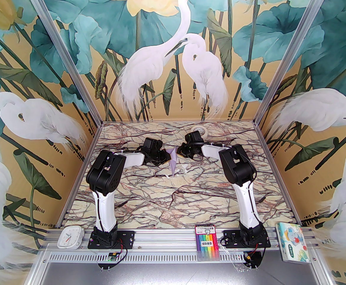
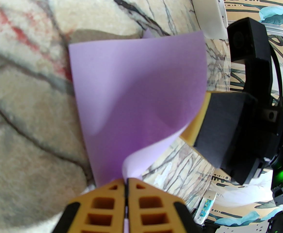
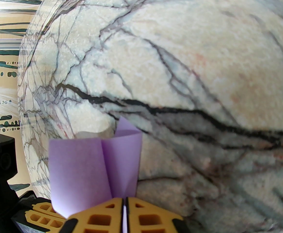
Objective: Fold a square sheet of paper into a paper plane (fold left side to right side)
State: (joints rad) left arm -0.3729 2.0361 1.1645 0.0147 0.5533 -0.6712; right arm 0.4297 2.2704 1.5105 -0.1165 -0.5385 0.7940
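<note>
1. Lavender paper (image 1: 173,163) was held clear of the marble-patterned table (image 1: 173,200), above its far middle, between the two arms.
2. Left gripper (image 2: 126,187): the jaws were closed with no visible gap, pinching one edge of the paper. From that pinch a broad flap curled up and away from the fingers.
3. Right gripper (image 3: 125,204): the jaws were closed on the opposite side of the paper, with a thin sliver of lavender visible between them. A straight centre crease ran up the paper from this pinch.
4. Progress, as a judgement: in the top view the paper appeared slim, tapering to a point on its near side, so most folds seemed complete. The crease in the right wrist view supported this.
5. Remaining work, as a judgement: the loose curled flap suggested that the last fold was not pressed flat. The plane had not yet been set down and released. Whether the wings matched could not be determined.
6. Other items: a white tape roll (image 1: 198,130) lay near the far edge. A white clock (image 1: 70,237), a marker pack (image 1: 207,242) and a tissue pack (image 1: 291,242) sat on the near rail.
7. Writing: the paper carried none. The marker pack had a printed label and the tissue pack a cartoon print, but the lettering on both was too small to read. The numerals on the clock were not legible.
</note>
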